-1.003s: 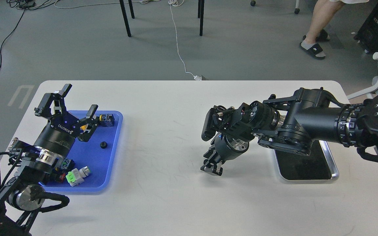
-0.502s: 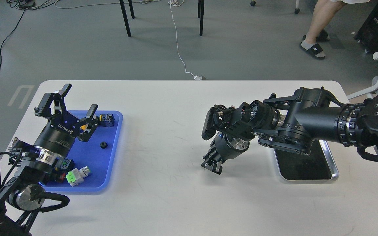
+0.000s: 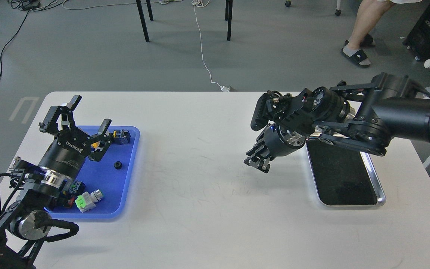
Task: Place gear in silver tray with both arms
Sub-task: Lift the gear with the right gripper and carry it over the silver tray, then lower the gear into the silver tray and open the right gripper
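Our left gripper (image 3: 82, 116) hangs over the far end of the blue tray (image 3: 125, 194) with its fingers spread wide and nothing between them. Just beyond its nearer finger we see the small black gear (image 3: 117, 165) lying alone on the blue floor of that tray, apart from the gripper. A white-and-green part (image 3: 87, 200) rests near the tray's front corner, and a dark block with a yellow spot (image 3: 121, 136) sits at the far edge.

Our right gripper (image 3: 256, 161) hovers above the white table (image 3: 200, 209), just left of the silver tray (image 3: 381, 194) — its fingers point toward us, dark and bunched, so we cannot tell whether they are apart or together. We see nothing lying on the silver tray's dark bottom.
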Motion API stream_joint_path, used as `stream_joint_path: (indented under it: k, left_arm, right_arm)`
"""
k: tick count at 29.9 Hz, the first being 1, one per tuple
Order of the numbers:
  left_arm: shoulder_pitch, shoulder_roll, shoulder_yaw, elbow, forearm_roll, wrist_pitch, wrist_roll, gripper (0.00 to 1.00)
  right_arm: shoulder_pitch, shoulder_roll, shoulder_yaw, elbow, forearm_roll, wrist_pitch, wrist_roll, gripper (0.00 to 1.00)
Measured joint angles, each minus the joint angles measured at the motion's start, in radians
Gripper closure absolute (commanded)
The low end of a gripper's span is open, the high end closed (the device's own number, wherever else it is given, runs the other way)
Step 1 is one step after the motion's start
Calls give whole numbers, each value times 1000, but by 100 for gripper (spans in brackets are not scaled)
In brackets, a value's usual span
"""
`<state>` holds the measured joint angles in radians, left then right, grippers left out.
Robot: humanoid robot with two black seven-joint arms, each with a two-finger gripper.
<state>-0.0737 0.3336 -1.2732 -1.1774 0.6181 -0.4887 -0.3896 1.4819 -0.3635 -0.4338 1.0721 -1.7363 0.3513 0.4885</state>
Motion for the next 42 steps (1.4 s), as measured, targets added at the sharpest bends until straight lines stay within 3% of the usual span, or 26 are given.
stream_joint_path:
  k: [6,13,27,42]
  left_arm:
    - [0,-2,2,0,0,0,0,2]
    - [-1,-3,5,0,1,0,0,2]
    - [-2,-4,5,-1,2,0,0,2]
    - [-2,-2,5,-1,0,0,0,2]
  right_arm:
    - [0,-235,6,44,-2,0,0,86]
    - [-64,-359,-2,32,-3,2,0,86]
    - [-205,-298,3,-157,-2,-1,0,86]
    - [-259,-247,7,-210,-1,-16,0,84]
